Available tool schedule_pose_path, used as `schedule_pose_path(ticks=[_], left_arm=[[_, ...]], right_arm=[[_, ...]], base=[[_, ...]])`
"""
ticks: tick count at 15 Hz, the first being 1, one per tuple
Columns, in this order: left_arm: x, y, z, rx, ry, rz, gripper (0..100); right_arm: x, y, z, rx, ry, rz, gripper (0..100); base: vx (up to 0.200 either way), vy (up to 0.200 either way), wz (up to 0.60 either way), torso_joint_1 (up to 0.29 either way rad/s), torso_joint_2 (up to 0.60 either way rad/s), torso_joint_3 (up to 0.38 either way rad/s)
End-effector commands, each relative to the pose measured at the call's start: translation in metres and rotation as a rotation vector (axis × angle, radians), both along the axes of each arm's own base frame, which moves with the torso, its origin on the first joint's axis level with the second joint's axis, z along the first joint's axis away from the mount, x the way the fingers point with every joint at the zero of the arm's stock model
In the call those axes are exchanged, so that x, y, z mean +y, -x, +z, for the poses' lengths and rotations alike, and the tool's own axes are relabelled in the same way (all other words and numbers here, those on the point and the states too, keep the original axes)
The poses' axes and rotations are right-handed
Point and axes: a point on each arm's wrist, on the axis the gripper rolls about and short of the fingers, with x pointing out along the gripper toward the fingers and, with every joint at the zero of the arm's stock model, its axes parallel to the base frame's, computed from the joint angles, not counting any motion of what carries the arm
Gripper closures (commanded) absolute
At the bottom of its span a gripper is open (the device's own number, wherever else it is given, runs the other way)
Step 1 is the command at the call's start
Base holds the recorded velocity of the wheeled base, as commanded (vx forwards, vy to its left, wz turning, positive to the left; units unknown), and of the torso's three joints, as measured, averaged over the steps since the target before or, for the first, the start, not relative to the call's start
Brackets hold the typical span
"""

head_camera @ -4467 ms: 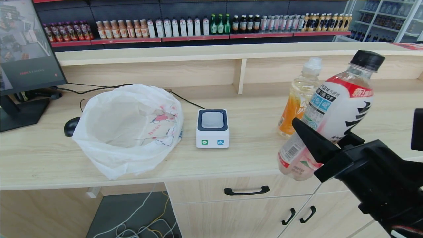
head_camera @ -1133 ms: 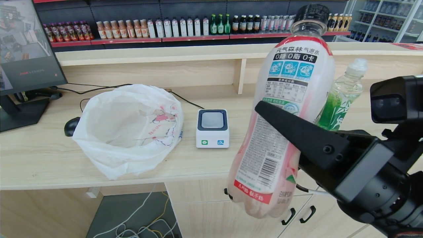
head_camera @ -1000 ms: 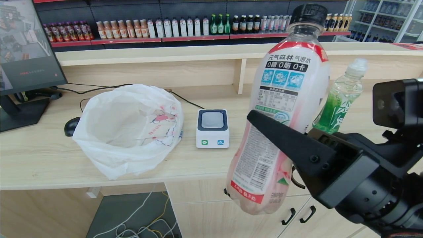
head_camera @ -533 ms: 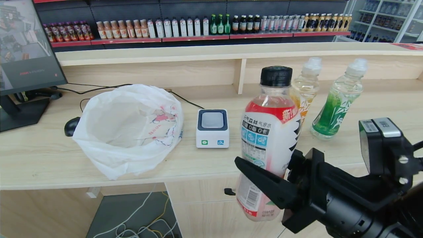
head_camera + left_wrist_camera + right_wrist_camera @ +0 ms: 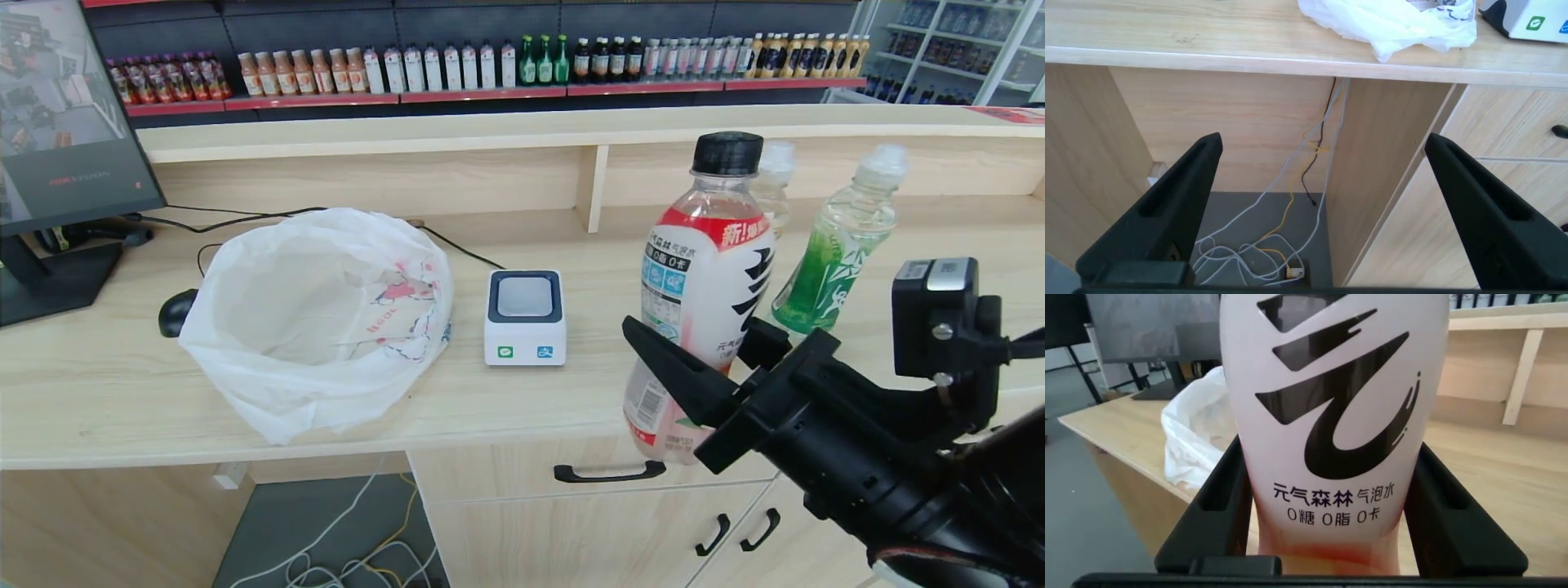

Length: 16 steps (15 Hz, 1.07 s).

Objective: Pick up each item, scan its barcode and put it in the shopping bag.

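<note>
Pink bottle (image 5: 709, 273) is held upright, pinched low between the right jaws, its barcode (image 5: 649, 402) turned toward the scanner (image 5: 525, 317) left of them, presumably for scanning. Left jaws are spread, empty.

I see the head view bright and evenly lit from overhead. The pale table (image 5: 122, 392) carries only soft, faint shadows. The darkest of them lies under the near edge of the white shopping bag (image 5: 318, 318), whose thin plastic glows. Small highlights sit on the clear neck of the held bottle (image 5: 702, 286). Toward the left edge the monitor (image 5: 57, 122) leans outward with wide-lens distortion. In the left wrist view the space under the table is dimmer, and the left fingers (image 5: 1167, 212) read as flat black shapes. In the right wrist view the bottle's pale front is evenly lit, without glare.
</note>
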Motion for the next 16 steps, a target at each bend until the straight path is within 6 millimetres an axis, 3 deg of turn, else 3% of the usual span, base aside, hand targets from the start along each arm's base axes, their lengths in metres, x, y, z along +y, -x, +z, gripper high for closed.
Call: schedule_pose_path(ticks=[1,4,16], left_arm=[[0.0,0.0,0.0,0.0,0.001,0.001,0],[0.0,0.0,0.0,0.0,0.002,0.001,0],[0.0,0.0,0.0,0.0,0.005,0.001,0]], right_arm=[[-0.001,-0.011,0.003,-0.014,-0.009,-0.038,100],[-0.022,-0.021,0.007,-0.01,-0.038,-0.114,100],[-0.023,-0.021,0.014,-0.037,-0.049,-0.123,100]], base=[[0.0,0.0,0.0,0.0,0.0,0.0],[0.0,0.133,0.0,0.002,0.0,0.003],[0.0,0.2,0.0,0.001,0.0,0.002]])
